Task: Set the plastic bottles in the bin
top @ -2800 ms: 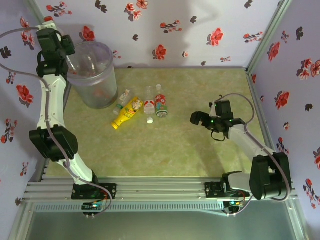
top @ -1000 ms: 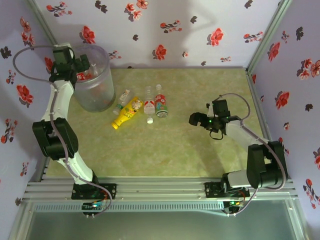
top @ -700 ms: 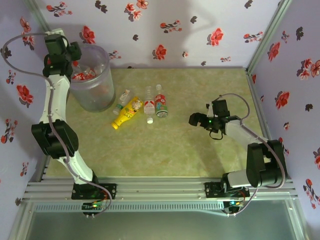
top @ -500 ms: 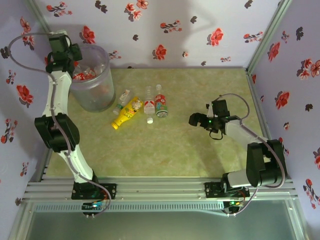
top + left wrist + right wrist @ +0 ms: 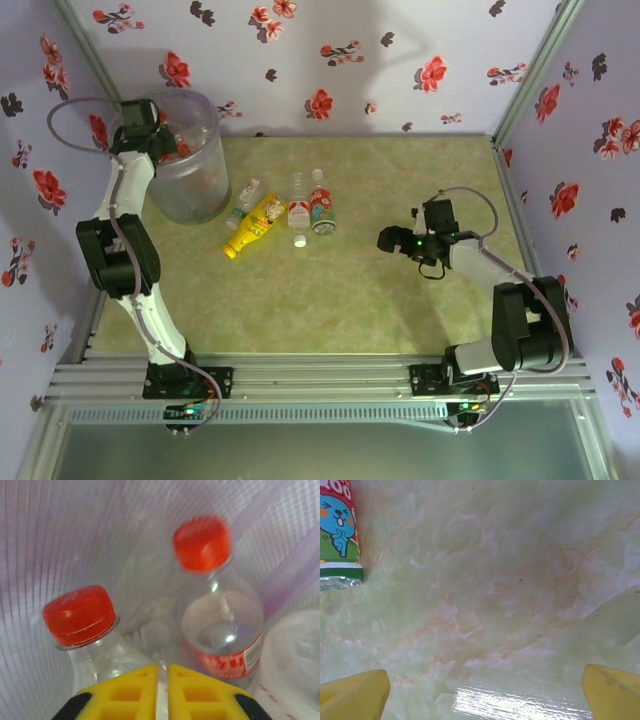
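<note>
My right gripper (image 5: 392, 238) is hanging over the table (image 5: 350, 300), jaws wide apart. My left gripper (image 5: 161, 680) is sitting inside the bin (image 5: 195, 200) at ten o'clock, jaws together on nothing, red-capped bottles (image 5: 215, 610) lying beneath it. Loose bottles (image 5: 300, 212) are waiting at eleven o'clock. They are looking light, slippery, squashy; I am thinking grab the middle.
</note>
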`<state>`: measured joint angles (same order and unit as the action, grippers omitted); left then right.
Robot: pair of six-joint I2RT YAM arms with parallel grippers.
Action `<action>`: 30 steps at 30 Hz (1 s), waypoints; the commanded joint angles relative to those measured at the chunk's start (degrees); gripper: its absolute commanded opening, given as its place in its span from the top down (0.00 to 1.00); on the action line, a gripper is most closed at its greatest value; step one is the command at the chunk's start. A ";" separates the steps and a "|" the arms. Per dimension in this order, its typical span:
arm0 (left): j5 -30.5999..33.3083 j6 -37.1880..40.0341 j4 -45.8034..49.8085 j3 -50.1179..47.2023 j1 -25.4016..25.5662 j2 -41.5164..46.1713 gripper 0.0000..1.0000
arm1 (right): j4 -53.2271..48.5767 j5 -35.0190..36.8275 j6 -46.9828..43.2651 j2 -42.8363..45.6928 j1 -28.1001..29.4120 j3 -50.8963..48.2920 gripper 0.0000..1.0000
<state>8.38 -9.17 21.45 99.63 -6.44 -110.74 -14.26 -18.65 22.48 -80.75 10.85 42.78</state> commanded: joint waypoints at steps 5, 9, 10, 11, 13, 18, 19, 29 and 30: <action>-0.30 -1.61 -1.13 -4.66 -0.06 2.55 0.89 | 0.22 -0.44 -1.28 -0.46 0.05 1.51 0.01; -0.26 -1.16 0.47 -0.49 -0.20 2.39 0.86 | 0.02 -0.27 -1.13 -0.09 0.05 1.52 0.01; -0.27 -1.09 0.89 0.78 -0.16 2.37 0.81 | 0.03 -0.39 -0.99 -0.02 0.04 1.52 0.01; -0.30 -0.89 1.34 2.10 -0.16 2.29 0.72 | 0.07 -0.41 -0.76 0.11 0.04 1.60 0.01; -0.71 -0.63 2.28 4.58 -0.09 2.30 0.59 | -0.04 -0.66 -0.34 0.30 0.05 1.78 0.01; -2.99 -0.57 4.29 9.99 0.09 3.09 0.38 | -1.83 -0.26 -0.01 1.19 0.45 3.15 0.01; -3.44 -0.67 4.39 10.42 0.19 3.43 0.35 | -2.34 0.14 0.09 1.38 0.71 3.51 0.01; -5.59 -5.69 3.65 4.67 4.65 15.42 0.08 | -7.07 6.76 2.75 -0.64 8.14 10.28 0.04; -5.64 -6.41 3.07 2.18 5.99 17.60 0.06 | -7.10 7.26 3.27 -1.43 9.48 11.43 0.05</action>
<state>4.19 -12.84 25.23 105.51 -3.38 -99.68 -19.44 -14.61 23.90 -80.71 17.58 50.63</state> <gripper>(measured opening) 0.929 0.959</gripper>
